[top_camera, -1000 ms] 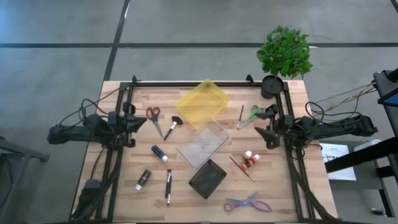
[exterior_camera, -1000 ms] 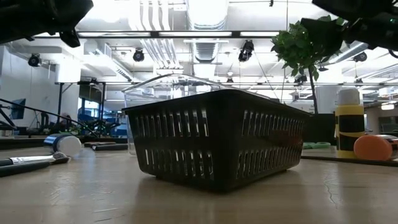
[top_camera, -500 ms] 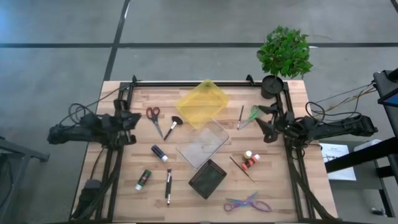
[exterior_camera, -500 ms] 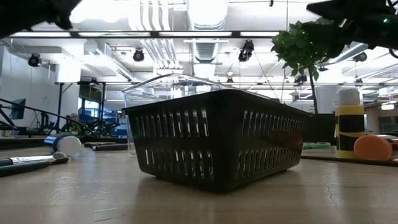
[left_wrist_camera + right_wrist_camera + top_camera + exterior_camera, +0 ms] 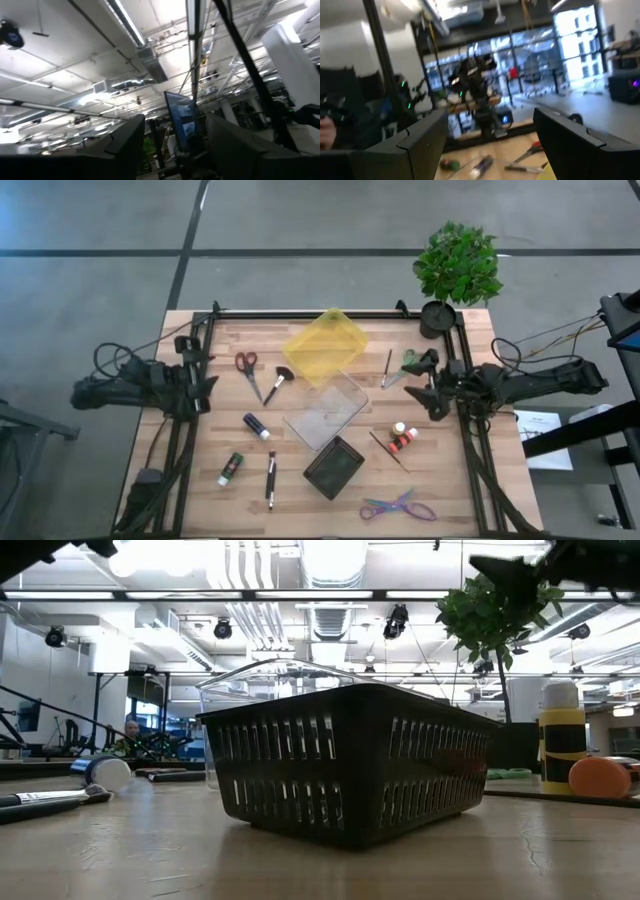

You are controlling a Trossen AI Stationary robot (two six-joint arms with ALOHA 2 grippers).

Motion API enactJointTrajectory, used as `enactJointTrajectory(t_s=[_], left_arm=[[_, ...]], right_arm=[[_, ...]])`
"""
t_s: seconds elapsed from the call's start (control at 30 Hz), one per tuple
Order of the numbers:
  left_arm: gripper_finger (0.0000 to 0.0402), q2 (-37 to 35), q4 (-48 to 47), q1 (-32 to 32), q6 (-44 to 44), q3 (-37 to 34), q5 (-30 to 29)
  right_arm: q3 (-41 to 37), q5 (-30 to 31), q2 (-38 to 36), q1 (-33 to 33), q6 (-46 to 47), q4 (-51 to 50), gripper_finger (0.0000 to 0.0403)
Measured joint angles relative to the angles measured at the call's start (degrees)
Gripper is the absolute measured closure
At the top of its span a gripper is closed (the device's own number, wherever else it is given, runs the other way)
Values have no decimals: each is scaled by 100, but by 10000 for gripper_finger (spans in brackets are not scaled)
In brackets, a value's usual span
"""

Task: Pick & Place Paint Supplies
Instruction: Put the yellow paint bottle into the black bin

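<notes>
Meanwhile the left tool (image 5: pixel 205 378) has drawn back toward the counter's (image 5: pixel 200 500) left edge and the right tool (image 5: pixel 428 382) has shifted slightly, so no pick has begun; both stand open and empty, while bottles and brushes, including the orange-red bottle (image 5: pixel 402 439), lie untouched.

Bright ceiling lights glare in the low view; both wrist views blurred.
</notes>
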Motion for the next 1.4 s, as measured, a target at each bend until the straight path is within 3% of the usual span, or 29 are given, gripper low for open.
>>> enactJointTrajectory(t_s=[0.2,0.33,0.5,0.73,0.97,1.2,1.4], left_arm=[[181,502,538,0,79,32,312],[181,560,478,0,84,34,308],[181,557,361,0,395,65,178],[181,652,116,0,846,585,-38],[181,1087,-319,2,936,1037,-36],[181,1527,-478,2,961,1122,-17],[181,1598,-511,0,800,1122,128]], right_arm=[[1927,1053,840,335,-512,-3043,111],[3121,1631,1501,366,-90,-4987,111],[4219,1648,2212,364,1035,-6930,111],[5432,1044,3276,514,2025,-9382,111],[5540,1030,4275,1514,2541,-10526,111],[5022,1563,4830,2407,3562,-10435,111],[5020,1675,5025,2549,3733,-10450,111]])
